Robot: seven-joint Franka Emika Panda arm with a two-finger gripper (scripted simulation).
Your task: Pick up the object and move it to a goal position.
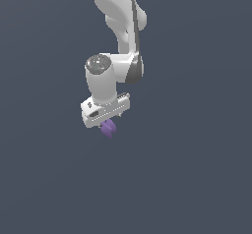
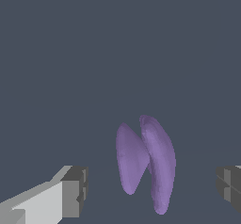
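While the jaws stand spread wide and grip nothing, the purple object (image 2: 146,164) lies on the tabletop directly below, between them, its long lobes running crosswise to their closing line.

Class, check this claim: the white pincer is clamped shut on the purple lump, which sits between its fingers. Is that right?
Not quite. The wrist view shows the pincer open: its fingers stand apart from the purple lump with gaps on both sides. The lump does sit between them.
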